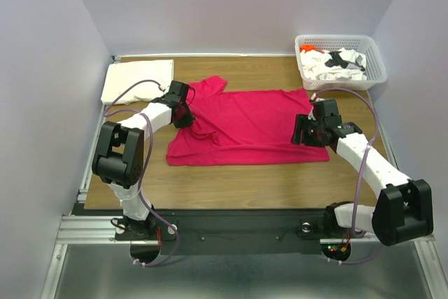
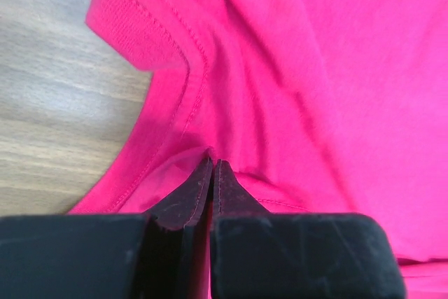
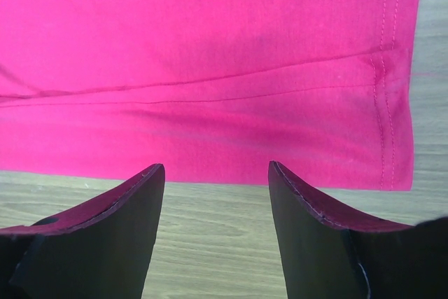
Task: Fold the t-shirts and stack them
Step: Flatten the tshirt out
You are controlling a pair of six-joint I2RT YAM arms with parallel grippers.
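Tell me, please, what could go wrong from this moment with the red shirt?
1. The left hand is shut on only a thin pinch of the magenta shirt beside the neckline; a pull may slip it free.
2. The right hand is open with its tips above the shirt, just inside its near edge; closing there would likely miss the cloth.
3. The cloth is bunched near the left hand, so wrinkles may get folded in.

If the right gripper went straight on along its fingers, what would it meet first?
Likely the magenta t-shirt, its edge near the hem corner; the open right gripper sits above the shirt, just inside that edge, though depth is unclear.
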